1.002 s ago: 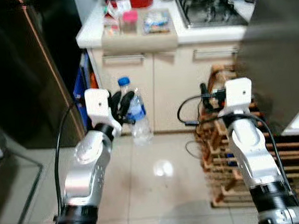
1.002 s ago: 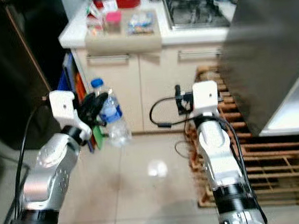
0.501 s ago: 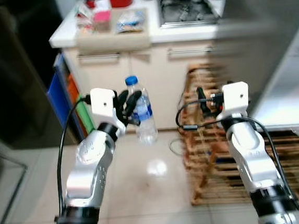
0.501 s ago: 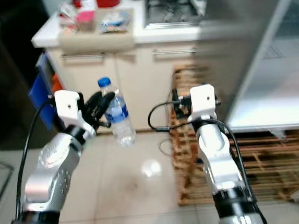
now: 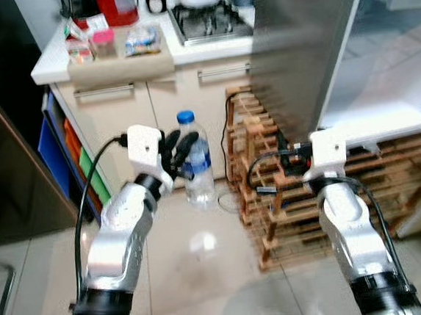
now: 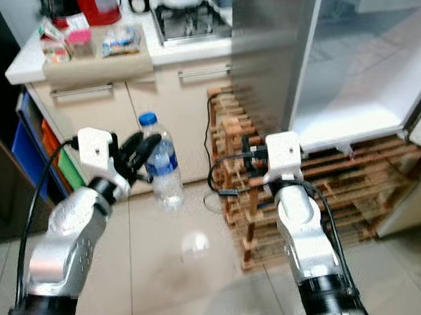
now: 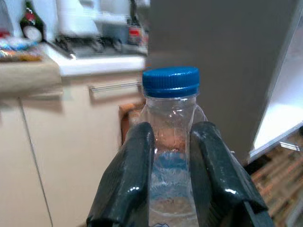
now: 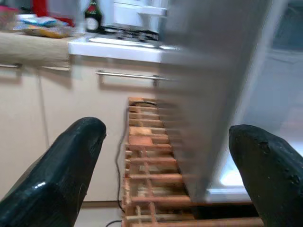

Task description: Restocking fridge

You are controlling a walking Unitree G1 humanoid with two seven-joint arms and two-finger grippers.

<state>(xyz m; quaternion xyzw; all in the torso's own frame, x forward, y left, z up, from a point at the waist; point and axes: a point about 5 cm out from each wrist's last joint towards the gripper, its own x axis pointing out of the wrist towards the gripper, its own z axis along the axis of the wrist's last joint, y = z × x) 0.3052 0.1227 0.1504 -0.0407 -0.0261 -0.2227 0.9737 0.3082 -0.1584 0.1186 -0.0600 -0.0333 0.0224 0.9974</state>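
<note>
A clear water bottle (image 5: 197,163) with a blue cap and blue label stands upright in the air, held around its neck by my left gripper (image 5: 179,148). The left wrist view has both black fingers (image 7: 129,179) pressed against the bottle (image 7: 171,156) just below the cap. My right gripper (image 8: 165,161) is raised at the right, open, with nothing between its fingers. The open fridge (image 6: 350,64) is ahead on the right, its grey side wall in view and a white interior shelf (image 6: 361,111) showing.
A wooden pallet (image 5: 273,196) lies under the fridge with a black cable (image 5: 232,137) over it. Cream kitchen cabinets (image 5: 129,113) with a counter holding a stove (image 5: 202,22), jars and a red container (image 5: 116,3) stand behind. A dark appliance (image 5: 4,161) is at left.
The camera has turned right, bringing the open fridge interior into view. The left gripper still holds the bottle; both arms have moved.
</note>
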